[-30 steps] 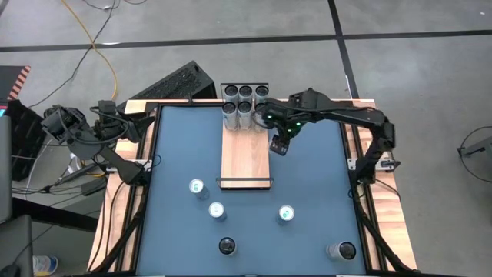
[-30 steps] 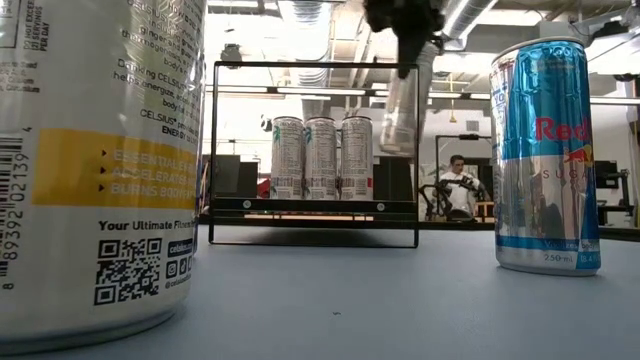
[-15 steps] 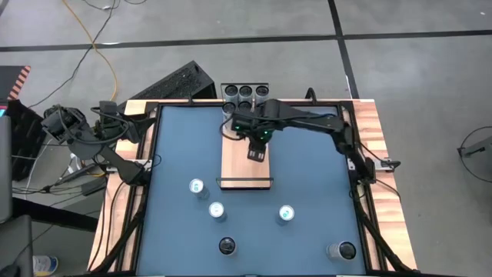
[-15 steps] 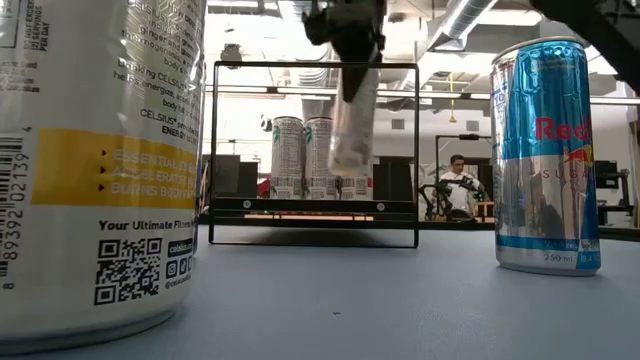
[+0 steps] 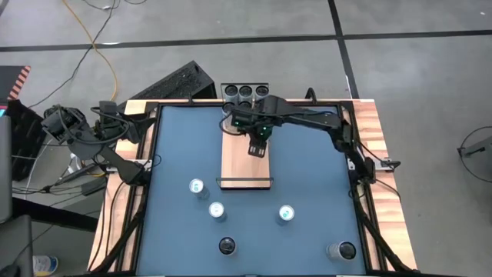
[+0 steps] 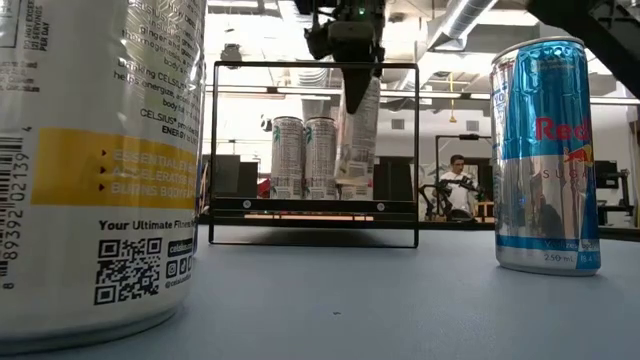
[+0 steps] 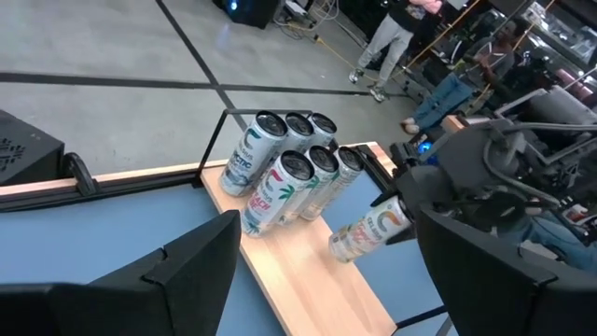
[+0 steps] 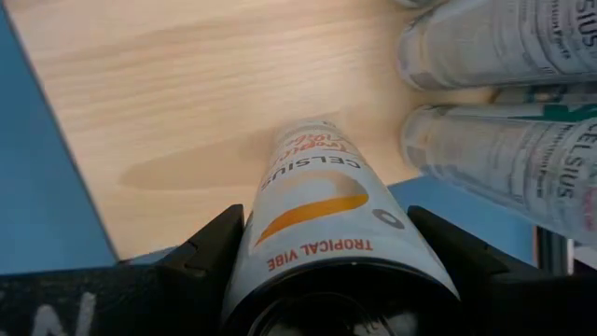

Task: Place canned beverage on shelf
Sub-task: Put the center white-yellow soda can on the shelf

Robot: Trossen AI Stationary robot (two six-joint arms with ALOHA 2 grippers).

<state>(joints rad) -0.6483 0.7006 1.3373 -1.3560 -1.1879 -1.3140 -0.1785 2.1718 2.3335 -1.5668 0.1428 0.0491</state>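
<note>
Even overhead lighting is illuminating the blue table. Ceiling lamps are glaring in the low view, where the nearest can is looming large. The held can is casting a soft shadow on the shelf.

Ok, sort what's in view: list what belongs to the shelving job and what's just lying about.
Job:
- Celsius can gripped in the right hand, above the shelf
- shelf
- six cans already standing on the shelf's far end
- five loose cans on the blue table

Lying about:
- black speaker beyond the table
- left hand, open, parked at the table's edge
</note>
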